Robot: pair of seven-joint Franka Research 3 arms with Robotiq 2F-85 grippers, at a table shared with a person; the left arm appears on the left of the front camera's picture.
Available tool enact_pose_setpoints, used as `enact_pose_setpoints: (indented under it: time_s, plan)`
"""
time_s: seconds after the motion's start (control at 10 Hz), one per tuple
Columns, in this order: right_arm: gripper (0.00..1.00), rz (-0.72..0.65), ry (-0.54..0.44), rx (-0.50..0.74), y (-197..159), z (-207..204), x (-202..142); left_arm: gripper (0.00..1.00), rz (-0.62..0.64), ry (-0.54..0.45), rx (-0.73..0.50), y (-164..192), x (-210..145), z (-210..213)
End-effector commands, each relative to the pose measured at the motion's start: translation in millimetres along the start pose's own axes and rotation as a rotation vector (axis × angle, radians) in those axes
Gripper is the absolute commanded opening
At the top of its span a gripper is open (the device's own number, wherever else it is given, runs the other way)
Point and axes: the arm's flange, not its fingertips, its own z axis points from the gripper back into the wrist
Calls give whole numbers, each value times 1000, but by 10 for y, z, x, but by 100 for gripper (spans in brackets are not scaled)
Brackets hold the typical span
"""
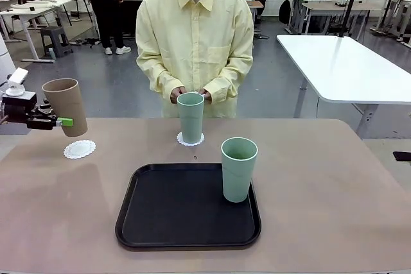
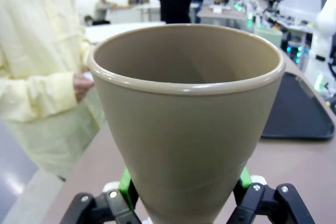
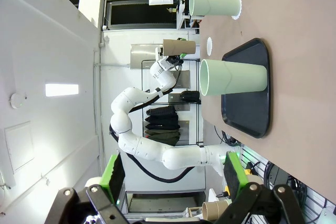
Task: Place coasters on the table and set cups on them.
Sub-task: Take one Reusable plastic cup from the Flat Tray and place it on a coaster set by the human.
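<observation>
Carrying, front view: my left gripper, at the left edge of the frame, is clamped on the foot of the brown cup. The cup hangs in the air, slightly tilted.
Target, front view: a bare coaster lies on the table just below and right of that cup, not touching it.
Done, front view: the far green cup stands upright on a second coaster at mid-frame, in front of the person's hands.
Waiting, front view: the near green cup stands on the right part of the black tray.
Step, my judgement: I am setting the brown cup onto the bare coaster. Next I must right it, centre its foot over the paper, lower until it sits, then release.
Grip, left wrist view: green pads press on either side of the cup's narrow foot, and its mouth opens toward the camera.
Shape, left wrist view: it is a smooth matte tumbler, strongly tapered, with a rounded rim.
Fingers, right wrist view: my right gripper stands wide at the bottom of the frame, with nothing between the pads.
Layout, right wrist view: the scene is turned sideways, with both green cups and the tray in the upper right.
Textures: the coasters are thin white paper with lacy scalloped edges and will likely slide if nudged. The tray has a raised lip and the table is matte tan.
</observation>
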Motion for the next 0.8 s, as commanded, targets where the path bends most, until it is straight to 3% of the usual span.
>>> enact_pose_setpoints:
  time_s: [0.0,0.4,0.7]
  plan:
    - [100,9,2,13,13,-2,1,83,-63,13,-19,75,-13,100]
    - [100,9,2,13,13,-2,1,83,-50,-29,-50,187,-251,65]
    - [100,9,2,13,13,-2,1,83,-13,-3,-54,238,-425,1]
